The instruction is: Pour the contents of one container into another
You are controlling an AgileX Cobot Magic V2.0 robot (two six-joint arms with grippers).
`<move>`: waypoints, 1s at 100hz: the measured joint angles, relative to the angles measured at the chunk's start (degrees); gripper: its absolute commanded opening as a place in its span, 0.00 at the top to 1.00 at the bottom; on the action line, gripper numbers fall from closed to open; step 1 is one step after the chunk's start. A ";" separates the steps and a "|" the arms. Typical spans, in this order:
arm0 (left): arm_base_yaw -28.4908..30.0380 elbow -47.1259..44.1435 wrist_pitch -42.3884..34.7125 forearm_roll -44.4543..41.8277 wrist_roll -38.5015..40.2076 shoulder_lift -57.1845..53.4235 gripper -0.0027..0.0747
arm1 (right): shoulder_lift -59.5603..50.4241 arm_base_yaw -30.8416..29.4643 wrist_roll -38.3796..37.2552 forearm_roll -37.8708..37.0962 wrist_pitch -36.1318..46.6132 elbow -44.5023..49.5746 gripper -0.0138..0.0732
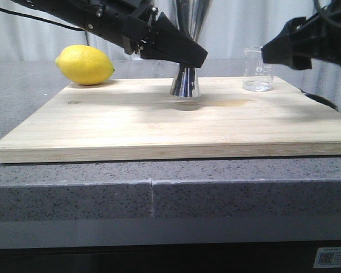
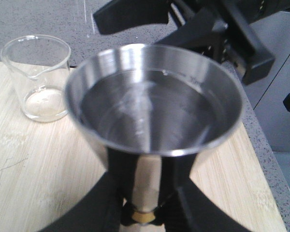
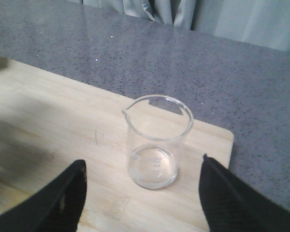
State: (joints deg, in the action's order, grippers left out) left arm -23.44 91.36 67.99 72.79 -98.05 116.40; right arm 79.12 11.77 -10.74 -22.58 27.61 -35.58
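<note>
A clear glass beaker [image 3: 157,145] is standing upright on the wooden board [image 1: 131,122], at about 3 o'clock from the steel jigger [image 1: 184,81] in the front view, as the right claw [image 3: 142,195] is hovering with its jaws open just short of it. Thin-walled, light and slick, it likely needs a gentle mid-wall squeeze below the pouring lip. The left claw [image 2: 140,205] is clamping the mirror-bright hourglass jigger at its gold-banded waist. A dimpled lemon [image 1: 85,65] is resting at 9 o'clock, on the wooden board.
</note>
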 measured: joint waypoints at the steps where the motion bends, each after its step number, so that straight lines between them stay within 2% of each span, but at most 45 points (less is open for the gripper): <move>1: 0.00 0.00 0.00 0.00 0.00 0.00 0.90 | -0.19 0.00 0.00 0.00 -0.19 0.00 0.32; 42: 0.00 0.00 0.00 0.72 0.00 0.00 0.90 | -9.61 0.00 0.00 0.00 -4.64 0.08 0.32; 100: 4.71 0.00 0.00 3.43 -0.21 0.00 0.90 | -10.40 0.00 -0.04 0.00 -6.58 0.08 0.32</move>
State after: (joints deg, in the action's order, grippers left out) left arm -18.73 91.36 67.99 76.23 -98.27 116.40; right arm 68.72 11.77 -10.79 -22.58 21.03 -35.49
